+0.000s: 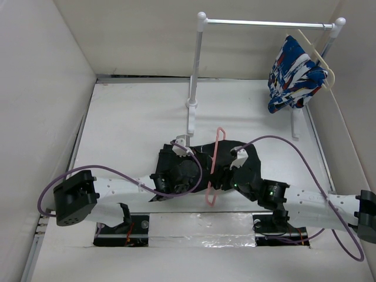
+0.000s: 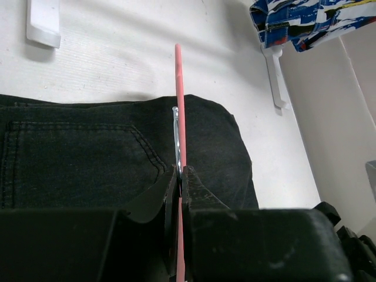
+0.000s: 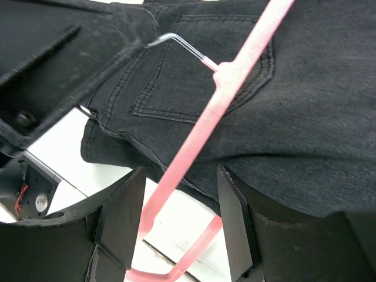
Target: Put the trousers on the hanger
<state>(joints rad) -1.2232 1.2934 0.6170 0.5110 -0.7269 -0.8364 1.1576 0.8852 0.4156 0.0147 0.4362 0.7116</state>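
The black trousers (image 1: 176, 158) lie crumpled at the table's middle, largely under both grippers; a back pocket shows in the left wrist view (image 2: 70, 158) and the right wrist view (image 3: 305, 117). The pink hanger (image 1: 215, 155) stands on edge across them. My left gripper (image 1: 204, 171) is shut on the hanger (image 2: 179, 88) near its metal hook (image 2: 175, 135). My right gripper (image 1: 218, 187) is open. Its fingers (image 3: 123, 217) straddle the hanger's near corner (image 3: 194, 141) without touching it, just above the trousers' edge. The hook (image 3: 176, 42) points towards the left gripper.
A white clothes rack (image 1: 194, 76) stands at the back, both feet showing in the left wrist view (image 2: 44, 23). A blue, white and red garment (image 1: 294, 73) hangs on a cream hanger (image 1: 320, 59) at the rack's right end. White walls enclose the table.
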